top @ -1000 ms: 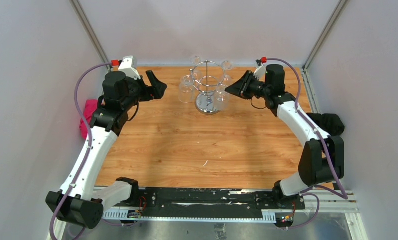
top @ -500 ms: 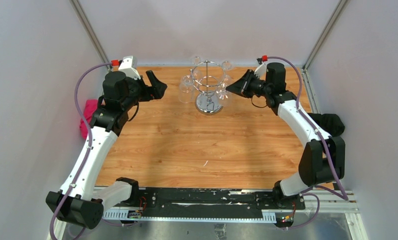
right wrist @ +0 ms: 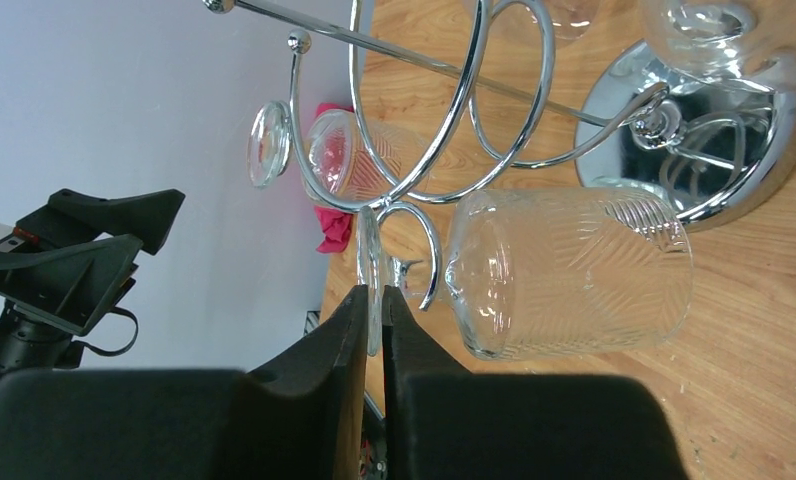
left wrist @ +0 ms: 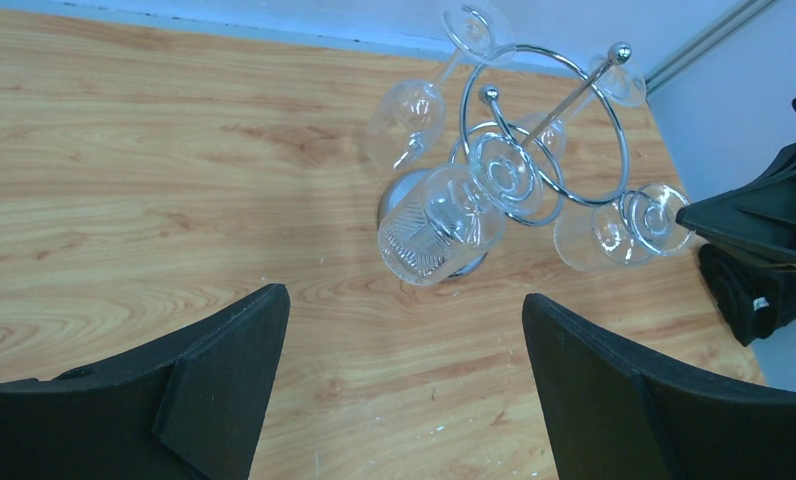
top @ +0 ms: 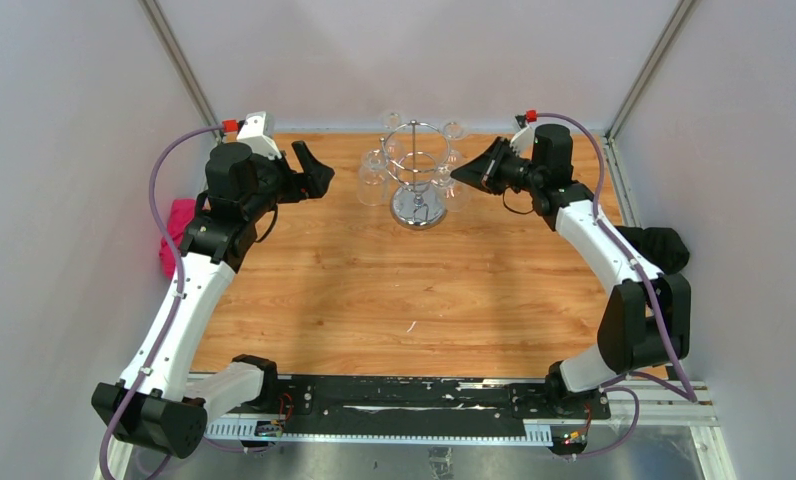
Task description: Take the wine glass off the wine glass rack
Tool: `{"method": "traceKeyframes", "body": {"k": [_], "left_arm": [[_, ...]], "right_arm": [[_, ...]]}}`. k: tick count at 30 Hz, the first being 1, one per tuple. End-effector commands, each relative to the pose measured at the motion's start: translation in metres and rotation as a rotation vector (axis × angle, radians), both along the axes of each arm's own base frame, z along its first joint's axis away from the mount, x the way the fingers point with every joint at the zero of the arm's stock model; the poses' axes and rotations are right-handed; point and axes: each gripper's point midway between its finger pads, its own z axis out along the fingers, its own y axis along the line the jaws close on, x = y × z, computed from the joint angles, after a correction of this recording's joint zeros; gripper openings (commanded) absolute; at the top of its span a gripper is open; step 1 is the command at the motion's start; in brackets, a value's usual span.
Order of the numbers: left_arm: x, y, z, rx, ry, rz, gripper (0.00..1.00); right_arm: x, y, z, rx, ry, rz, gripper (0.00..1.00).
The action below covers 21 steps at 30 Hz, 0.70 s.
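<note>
Within right pincer (right wrist: 374, 295), wine glass (right wrist: 566, 272)

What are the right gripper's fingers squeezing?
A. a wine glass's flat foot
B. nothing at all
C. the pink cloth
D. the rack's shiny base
A: the right wrist view shows the right gripper closed on the thin foot of a wine glass hanging from the rack.

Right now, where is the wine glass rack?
Top view: the rack stands at the far middle of the table, between the left gripper and the right gripper, which pinches the foot of a hanging glass.
</note>
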Motion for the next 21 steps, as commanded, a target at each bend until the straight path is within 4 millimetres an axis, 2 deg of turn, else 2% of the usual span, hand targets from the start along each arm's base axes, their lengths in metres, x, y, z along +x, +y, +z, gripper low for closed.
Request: {"method": "traceKeyframes", "body": {"k": [1, 11, 21], "left_arm": [[-0.002, 0.0, 0.002, 0.008, -0.02, -0.006, 0.92], [-0.002, 0.001, 0.001, 0.012, -0.018, -0.003, 0.93], [-0.002, 0.001, 0.002, 0.011, -0.018, -0.002, 0.93]], "right_arm": [[0.001, 0.004, 0.012, 0.068, -0.018, 0.025, 0.0], [0.0, 0.006, -0.002, 0.16, 0.068, 0.015, 0.0], [-0.002, -0.006, -0.006, 0.243, 0.119, -0.066, 0.0]]}}
